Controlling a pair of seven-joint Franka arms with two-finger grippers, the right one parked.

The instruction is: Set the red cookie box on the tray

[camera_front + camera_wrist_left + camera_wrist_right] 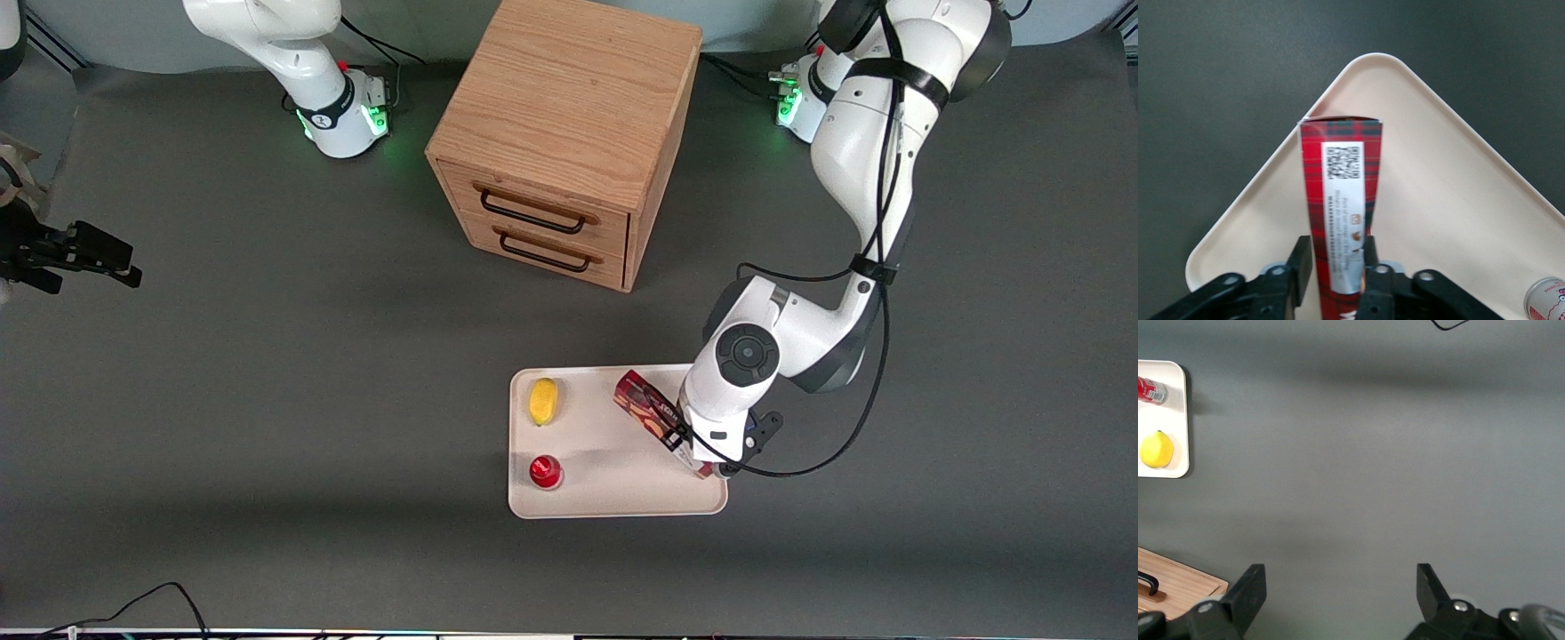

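Black fingers [1300, 261] of my working hand [1336, 267] sit closest to the wrist lens, pressed against both long sides of the red cookie box [1338, 207], so I read the hand as clamped on the carton near its white-label end. I gripped across the narrow width because the box is long and slim; that span fits between the fingers and keeps the carton from twisting.

From the front, the red cookie box [649, 411] lies at a slant over the tray [613, 502], at the tray's end toward the working arm, with the hand [702, 455] at its nearer end. I cannot tell whether the box's underside is resting on the tray or just above it. My judgement is that the carry is finished and what remains is to settle the box and let go.

Sharing the tray, well apart from the box toward the parked arm's end, are a lemon [543, 401] and, nearer the front camera, a small red-capped can [545, 471]. The slant keeps the carton away from both.

Dark grey matting covers the counter [267, 400]. A wooden drawer cabinet [569, 133] with two black-handled drawers stands farther from the front camera than the tray.
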